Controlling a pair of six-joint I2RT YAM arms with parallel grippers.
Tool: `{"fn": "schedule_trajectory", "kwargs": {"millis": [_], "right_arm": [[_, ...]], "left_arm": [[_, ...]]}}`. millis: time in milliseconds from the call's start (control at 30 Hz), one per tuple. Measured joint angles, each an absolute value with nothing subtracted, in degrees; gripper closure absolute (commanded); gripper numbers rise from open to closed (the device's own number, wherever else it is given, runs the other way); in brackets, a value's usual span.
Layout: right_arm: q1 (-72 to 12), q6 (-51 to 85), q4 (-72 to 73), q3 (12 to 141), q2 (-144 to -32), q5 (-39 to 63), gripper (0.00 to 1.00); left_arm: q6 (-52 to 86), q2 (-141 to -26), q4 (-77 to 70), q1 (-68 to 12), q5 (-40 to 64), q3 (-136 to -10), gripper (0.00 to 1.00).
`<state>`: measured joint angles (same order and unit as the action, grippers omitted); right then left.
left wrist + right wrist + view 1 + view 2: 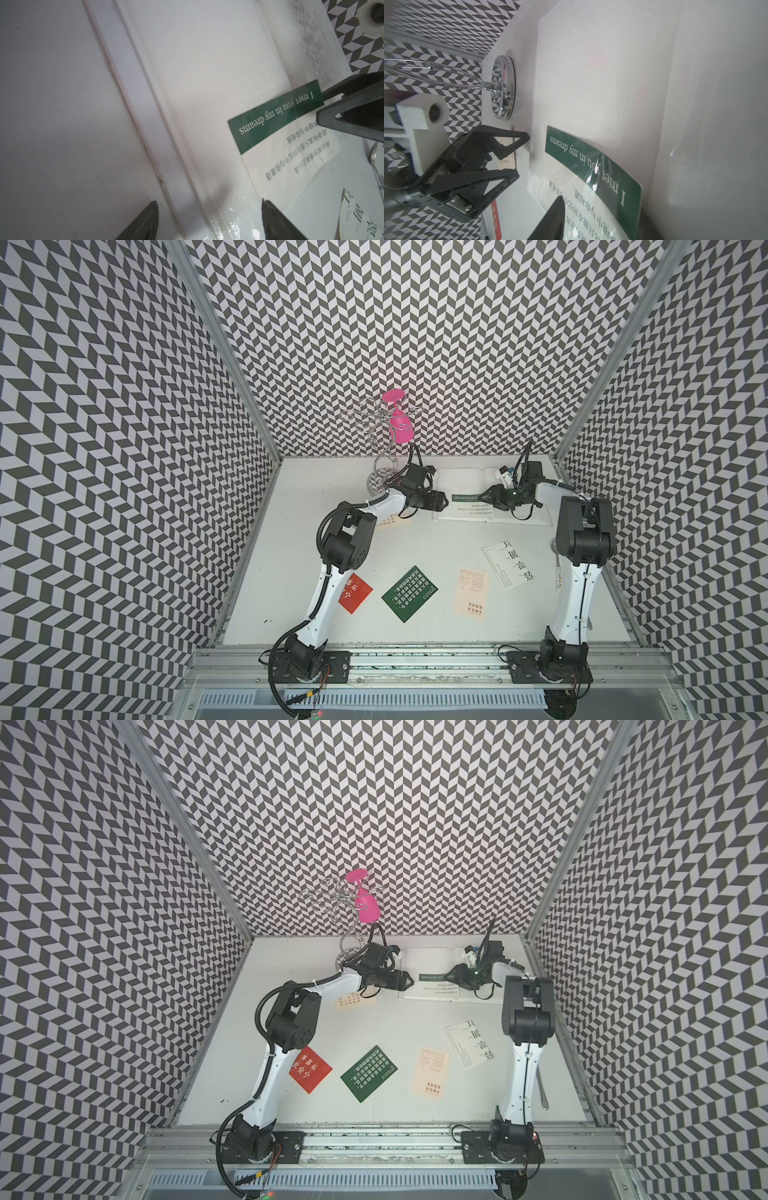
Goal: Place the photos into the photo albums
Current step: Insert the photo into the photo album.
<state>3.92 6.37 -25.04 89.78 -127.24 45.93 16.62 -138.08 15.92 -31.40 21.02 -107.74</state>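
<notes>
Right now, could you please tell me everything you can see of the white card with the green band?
The white card with the green band is a thin, paper-like rectangle. White letters on the band read "I met you in my dreams"; rows of dark Chinese characters fill the white part. It is over the open photo album, bowed up toward the right pincer, seemingly partly under its glossy clear sleeve. The right pincer has its tips at the band's end; whether it grips is unclear.

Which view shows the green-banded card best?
Left wrist: the green-banded card is large, its band text sharp. The right wrist view shows the card under glare and cropped. In both top views it is small, its text illegible.
</notes>
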Motion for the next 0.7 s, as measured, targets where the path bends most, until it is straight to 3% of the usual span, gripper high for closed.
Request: {"fn": "schedule_trajectory", "kwargs": {"millis": [700], "right_arm": [[3.3, 10.8, -18.4, 84.3, -127.1, 54.7, 0.57]], "left_arm": [[19.9, -130.7, 9.5, -31.0, 23.2, -94.1, 0.22]]}}
